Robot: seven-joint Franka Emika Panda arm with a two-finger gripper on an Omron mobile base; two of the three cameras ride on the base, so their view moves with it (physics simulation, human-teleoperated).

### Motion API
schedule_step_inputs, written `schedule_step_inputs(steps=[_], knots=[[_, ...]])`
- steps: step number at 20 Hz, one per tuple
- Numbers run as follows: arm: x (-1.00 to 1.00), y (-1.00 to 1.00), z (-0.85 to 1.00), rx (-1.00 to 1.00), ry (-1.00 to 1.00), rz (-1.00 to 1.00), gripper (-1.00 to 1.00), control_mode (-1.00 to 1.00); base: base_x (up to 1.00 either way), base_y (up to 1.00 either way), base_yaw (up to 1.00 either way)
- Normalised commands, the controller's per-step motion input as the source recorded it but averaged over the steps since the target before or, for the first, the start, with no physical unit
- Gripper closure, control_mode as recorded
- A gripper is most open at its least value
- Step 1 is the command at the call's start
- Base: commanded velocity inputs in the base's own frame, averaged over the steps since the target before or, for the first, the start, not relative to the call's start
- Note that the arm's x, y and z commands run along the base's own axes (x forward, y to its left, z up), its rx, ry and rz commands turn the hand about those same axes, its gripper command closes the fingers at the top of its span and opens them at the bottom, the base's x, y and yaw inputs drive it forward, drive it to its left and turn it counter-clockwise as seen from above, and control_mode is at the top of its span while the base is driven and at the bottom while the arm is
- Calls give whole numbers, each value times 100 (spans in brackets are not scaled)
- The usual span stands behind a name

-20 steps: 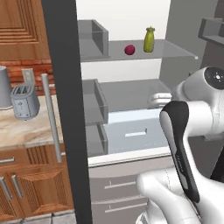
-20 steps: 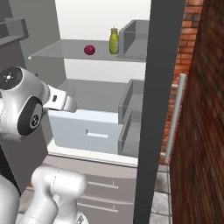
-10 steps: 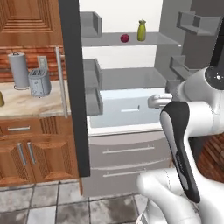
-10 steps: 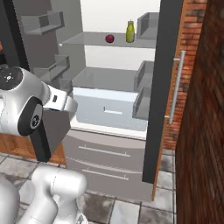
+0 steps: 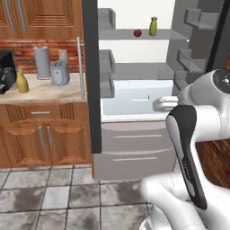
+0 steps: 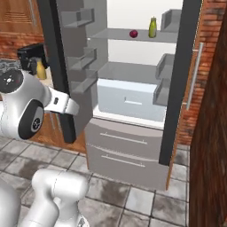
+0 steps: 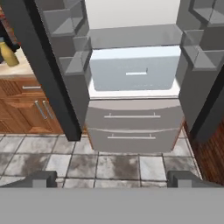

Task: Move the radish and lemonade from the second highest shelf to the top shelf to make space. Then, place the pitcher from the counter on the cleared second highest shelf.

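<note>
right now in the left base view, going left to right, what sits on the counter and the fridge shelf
pitcher → paper towel roll → toaster on the counter, then radish → lemonade on the fridge shelf

Radish point(image 5: 137, 33) magenta, lemonade point(image 5: 153, 27) olive

Legible text, labels, brands, numbers, signs: none found. Surfaces checked: lemonade point(image 5: 153, 26) bottle, plain, no label readable; pitcher point(image 5: 21, 82) on the counter point(image 5: 45, 93), plain; fridge drawers point(image 7: 134, 125), blank fronts; wooden cabinets point(image 5: 42, 139), no markings.
</note>
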Motion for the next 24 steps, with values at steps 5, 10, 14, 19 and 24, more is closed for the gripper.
schedule_step_inputs(steps=[5, 10, 14, 19, 24], knots=[[0, 0, 0, 0, 0, 0, -100, 100, -1, 81, 16], [0, 0, 0, 0, 0, 0, -100, 100, 6, 97, 13], [0, 0, 0, 0, 0, 0, -100, 100, 22, 100, 10], [0, 0, 0, 0, 0, 0, -100, 100, 47, 87, 2], [0, 0, 0, 0, 0, 0, -100, 100, 59, 54, -2]])
